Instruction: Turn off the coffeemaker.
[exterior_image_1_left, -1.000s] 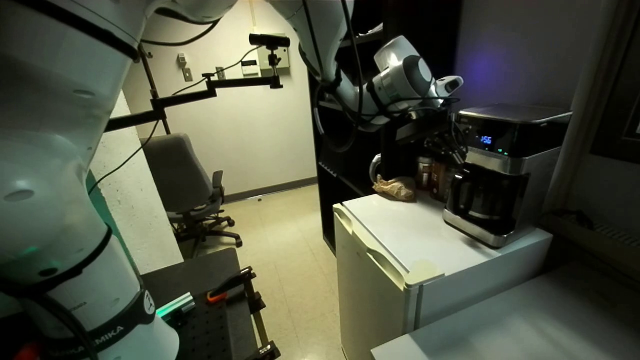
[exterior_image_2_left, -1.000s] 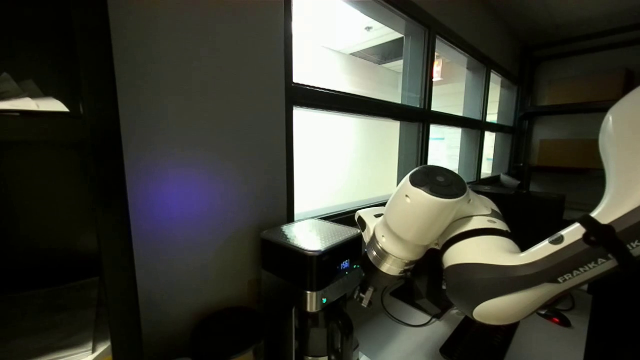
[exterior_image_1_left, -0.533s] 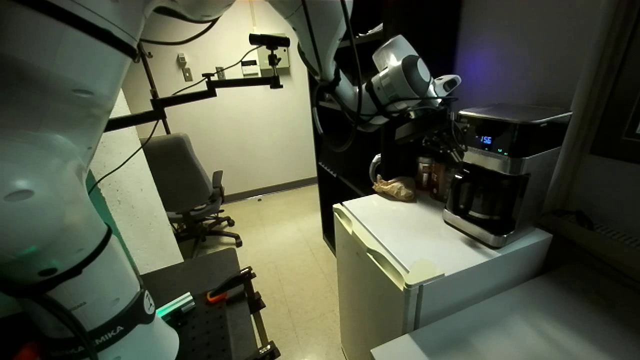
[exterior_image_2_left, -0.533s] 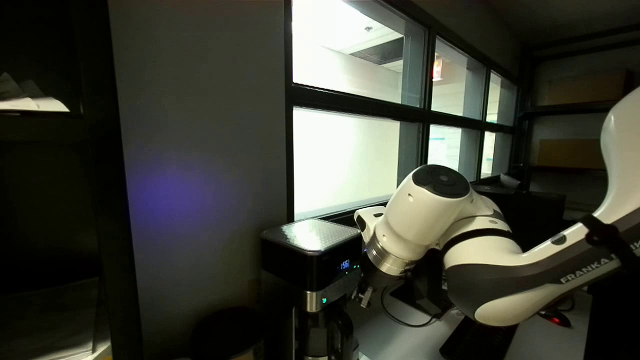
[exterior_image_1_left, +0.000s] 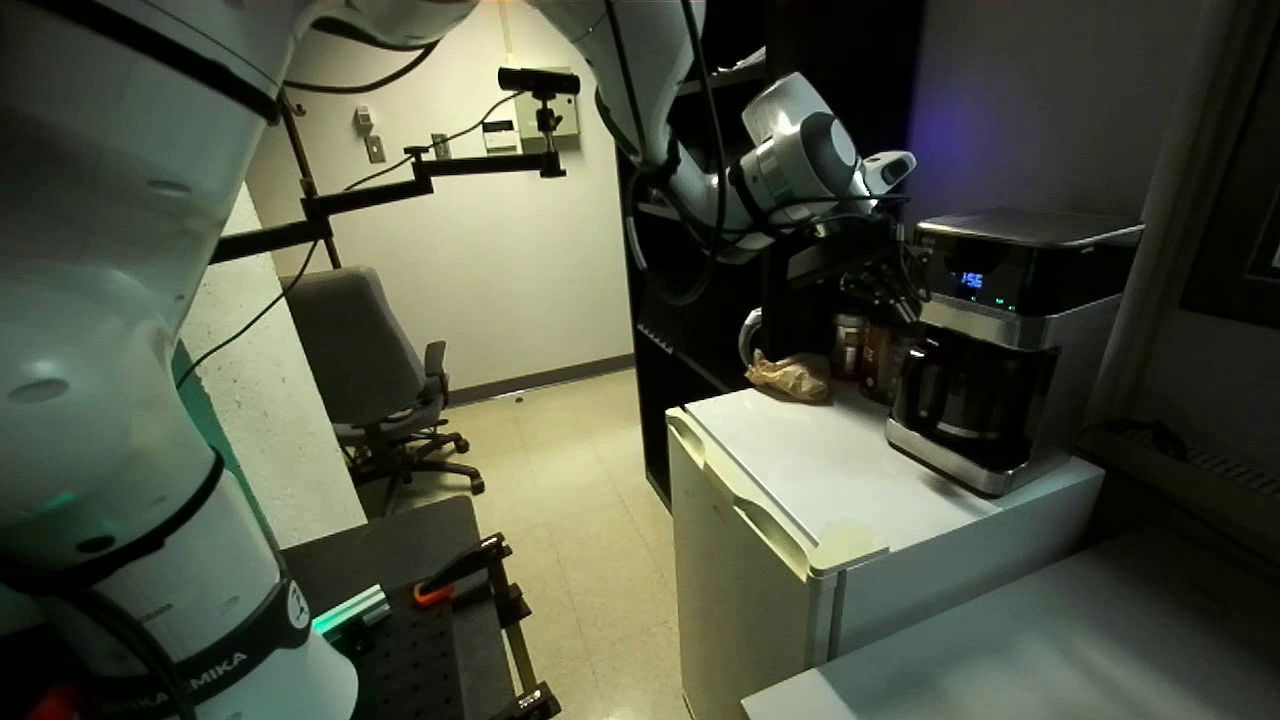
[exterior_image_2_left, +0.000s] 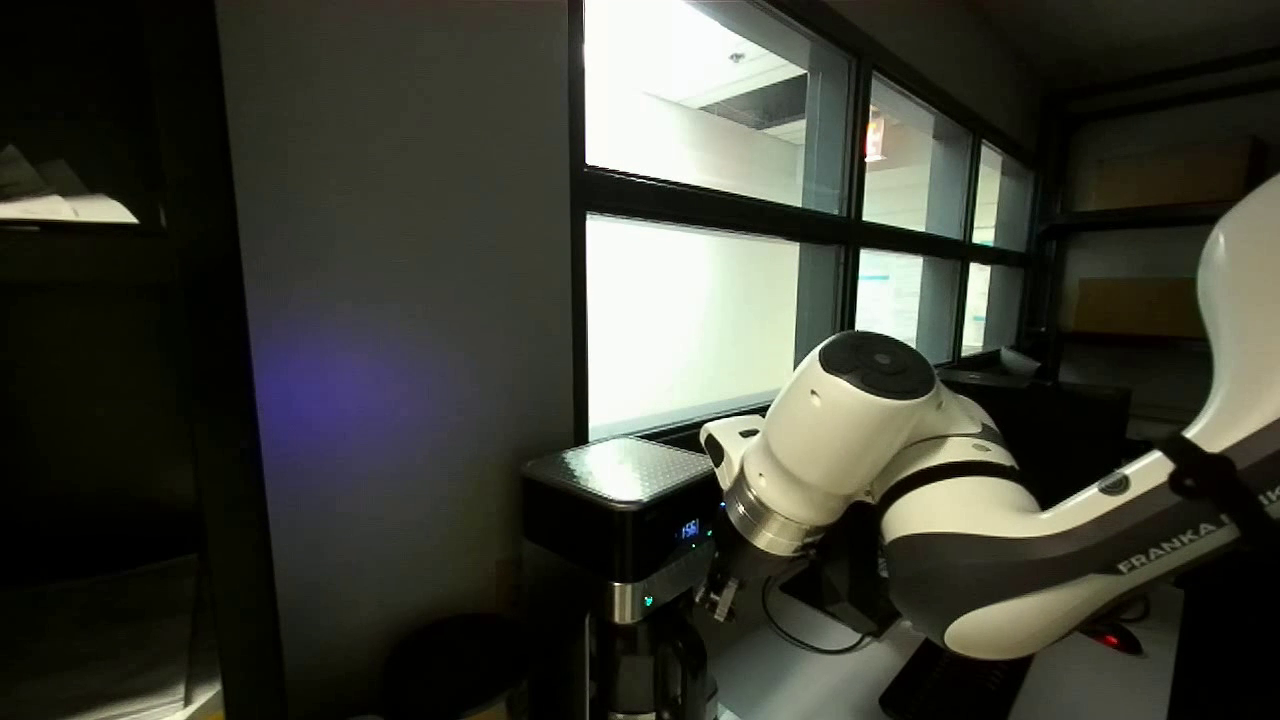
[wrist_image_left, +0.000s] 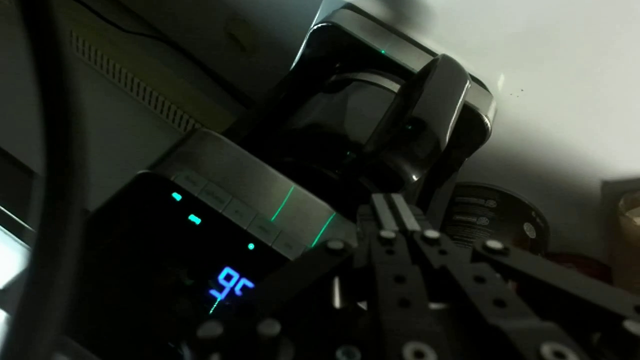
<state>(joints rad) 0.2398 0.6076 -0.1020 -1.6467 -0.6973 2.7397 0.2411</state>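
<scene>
"What's nearest the wrist camera?"

"The gripper (wrist_image_left: 395, 210): dark flat bars with round rivet heads, the fingers (wrist_image_left: 383, 214) clenched, pad flush against pad."

"Touching the coffeemaker (exterior_image_1_left: 1000, 326)?"

"I can't tell; in both exterior views they stand just beside its front. It's a box of brushed metal and glossy black with a finely patterned top, upright on the white cabinet (exterior_image_1_left: 840, 450). Blue digits glow on its screen (wrist_image_left: 228, 282), and beneath runs a row of flat, squarish buttons (wrist_image_left: 240, 212)."

"And the jug (exterior_image_1_left: 985, 395)?"

"Seated inside the coffeemaker, dark and glassy, with a thick, curved, shiny handle (wrist_image_left: 425, 110)."

"What's past that?"

"A round black container (wrist_image_left: 495, 215) with small pale print. Then, in an exterior view, a crumpled tan bag (exterior_image_1_left: 790, 376), papery to look at, near the far end of the cabinet's smooth top."

"Farther back?"

"A grey chair (exterior_image_1_left: 350, 345) with a rounded back and wheeled legs, then a flat, pale wall (exterior_image_1_left: 540, 250) behind it."
</scene>
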